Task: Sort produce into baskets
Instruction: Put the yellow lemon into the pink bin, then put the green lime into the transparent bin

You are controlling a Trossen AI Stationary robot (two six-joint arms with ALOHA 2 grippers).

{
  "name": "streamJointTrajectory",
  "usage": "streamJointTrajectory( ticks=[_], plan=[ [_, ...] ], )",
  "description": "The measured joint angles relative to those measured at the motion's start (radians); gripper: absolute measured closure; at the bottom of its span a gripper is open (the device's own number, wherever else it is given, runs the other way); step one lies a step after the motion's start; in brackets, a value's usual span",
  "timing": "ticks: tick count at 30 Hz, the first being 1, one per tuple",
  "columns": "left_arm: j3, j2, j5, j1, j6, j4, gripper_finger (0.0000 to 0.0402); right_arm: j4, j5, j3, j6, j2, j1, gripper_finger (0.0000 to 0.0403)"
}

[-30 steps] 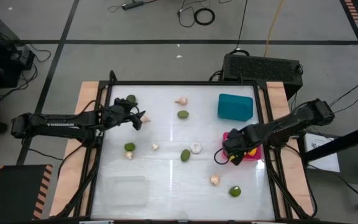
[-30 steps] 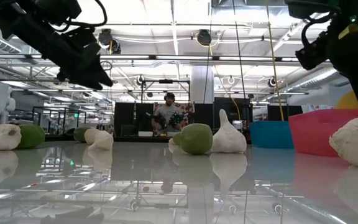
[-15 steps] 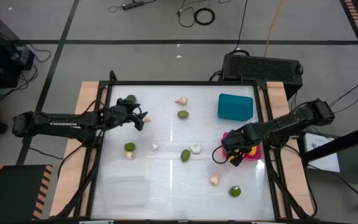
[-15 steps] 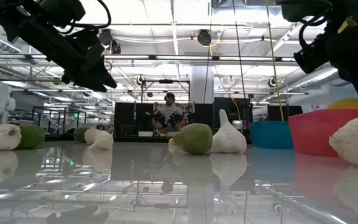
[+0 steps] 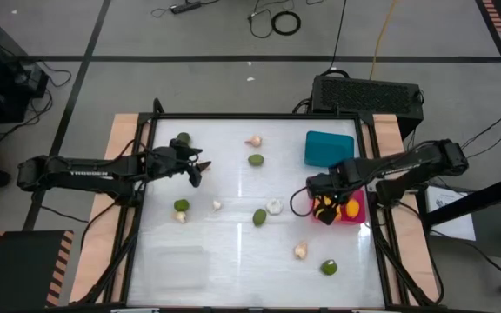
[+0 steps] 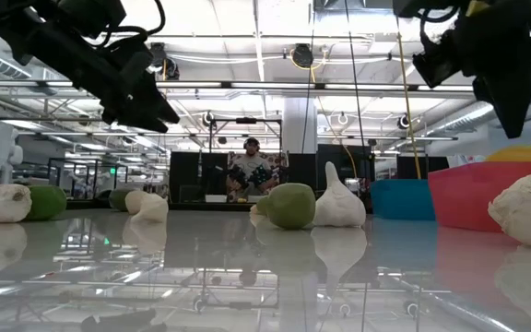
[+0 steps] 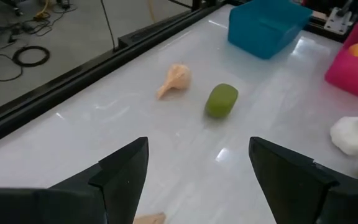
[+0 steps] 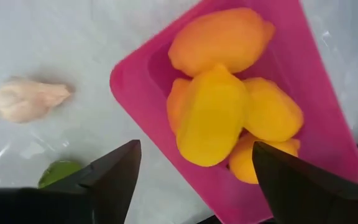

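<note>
My right gripper [image 5: 323,207] hangs open, pointing down, above the pink basket's [image 5: 356,215] left rim. Several orange-yellow fruits [image 8: 225,109] lie piled in the basket. My left gripper [image 5: 197,170] is open and holds nothing. It hovers over the table's far left, near a lime [image 5: 183,138]. More limes [image 5: 256,160] [image 5: 259,216] [image 5: 329,268] and garlic bulbs [image 5: 253,140] [image 5: 274,207] [image 5: 301,251] lie loose on the white tabletop. In the left wrist view a garlic bulb [image 7: 176,79] and a lime [image 7: 221,99] lie ahead of the fingers.
The teal basket [image 5: 329,149] stands at the far right, just beyond the pink one. The clear basket [image 5: 177,265] sits at the near left. A lime [image 5: 181,206] and small garlic pieces [image 5: 217,205] lie left of centre. A black frame [image 5: 250,116] rims the table.
My right gripper has risen and shifted toward the table's far left, away from the middle of the pink basket. A yellow fruit that showed just under it has settled lower among the others in the basket.
</note>
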Motion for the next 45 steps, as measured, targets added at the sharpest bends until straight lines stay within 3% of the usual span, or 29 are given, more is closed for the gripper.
streamJointTrajectory(
  ticks=[4,7,14,16,22,31,37,45],
  plan=[
    [0.0,0.0,0.001,-0.013,0.01,0.001,0.0116,-0.053,-0.004,0.006,0.005,0.0,-0.005,0.0127],
    [0.0,0.0,0.001,-0.023,0.026,0.013,0.0116,-0.074,-0.009,0.006,0.019,0.0,-0.002,0.0171],
    [0.0,0.0,0.0,-0.023,0.027,0.016,0.0116,-0.065,-0.002,0.001,0.019,0.01,-0.003,0.0357],
    [0.0,0.0,0.0,-0.023,0.025,0.016,0.0116,-0.063,0.002,-0.016,0.017,0.01,-0.003,0.039],
    [0.0,0.0,0.001,-0.022,0.025,0.016,0.0116,-0.056,0.002,-0.082,0.06,0.01,-0.003,0.0398],
    [0.0,0.0,0.0,-0.022,0.024,0.018,0.0116,0.138,-0.003,-0.094,0.024,0.01,-0.003,0.0402],
    [0.0,0.0,-0.001,-0.022,0.014,0.024,0.0116,-0.021,-0.033,-0.06,0.024,0.01,-0.004,0.0402],
    [0.0,0.001,0.034,-0.09,-0.098,0.131,0.0116,-0.044,0.162,0.025,-0.002,-0.04,0.045,0.0402]
  ],
)
